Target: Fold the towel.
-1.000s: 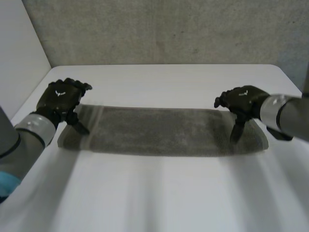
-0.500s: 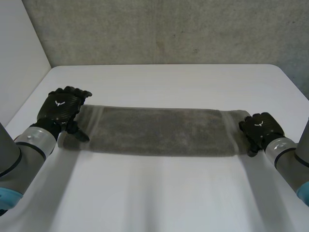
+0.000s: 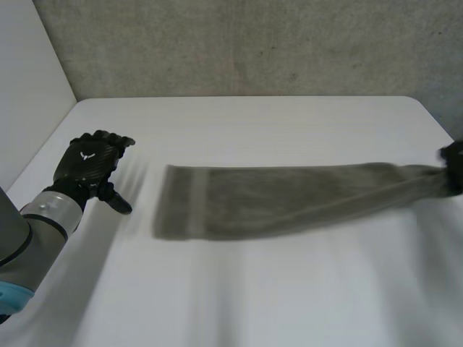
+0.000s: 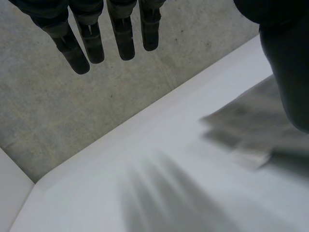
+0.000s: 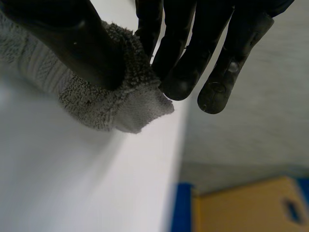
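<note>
Towel (image 3: pixel 289 199): long grey strip lying across your counter (image 3: pixel 253 296), one end bunched at the right edge. Your right robot hand (image 5: pixel 188 43) is clamped on that end, thumb pinching it against the fingers. Your left robot hand (image 3: pixel 90 160) sits near the free end, not touching it, fingers straight and apart.

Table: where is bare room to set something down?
Free: on the table, the near strip before the towel, the far strip behind it, the gap between the left hand and the towel's loose end. Crowded: the edge where the right hand pinches it.
</note>
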### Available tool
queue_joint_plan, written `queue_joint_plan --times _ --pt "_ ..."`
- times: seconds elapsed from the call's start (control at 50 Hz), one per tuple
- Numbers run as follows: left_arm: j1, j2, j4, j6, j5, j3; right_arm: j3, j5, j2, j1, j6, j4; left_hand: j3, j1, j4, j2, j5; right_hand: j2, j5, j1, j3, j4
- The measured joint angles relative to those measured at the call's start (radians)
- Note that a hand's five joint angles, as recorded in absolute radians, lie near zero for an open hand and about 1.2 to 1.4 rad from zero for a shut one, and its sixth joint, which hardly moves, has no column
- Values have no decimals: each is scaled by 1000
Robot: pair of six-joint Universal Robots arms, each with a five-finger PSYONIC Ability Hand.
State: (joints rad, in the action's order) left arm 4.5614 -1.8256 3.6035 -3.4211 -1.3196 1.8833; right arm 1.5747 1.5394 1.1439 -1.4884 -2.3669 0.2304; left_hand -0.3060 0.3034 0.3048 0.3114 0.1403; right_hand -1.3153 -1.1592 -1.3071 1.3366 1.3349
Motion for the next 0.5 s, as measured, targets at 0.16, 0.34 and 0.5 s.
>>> queue_joint_plan --times 0.16,0.34,0.5 --pt "0 1 3 0 -1 -1 -163 116 26 -157 72 4 0 0 0 0 0 -6 0 -5 2 0" --pt "-1 -1 12 -1 -1 3 -204 111 -60 -692 35 71 0 0 0 0 0 -16 0 -6 10 0" --pt "-1 -3 13 -1 -1 5 -156 103 -198 -904 90 91 0 0 0 0 0 981 1006 957 -980 -969"
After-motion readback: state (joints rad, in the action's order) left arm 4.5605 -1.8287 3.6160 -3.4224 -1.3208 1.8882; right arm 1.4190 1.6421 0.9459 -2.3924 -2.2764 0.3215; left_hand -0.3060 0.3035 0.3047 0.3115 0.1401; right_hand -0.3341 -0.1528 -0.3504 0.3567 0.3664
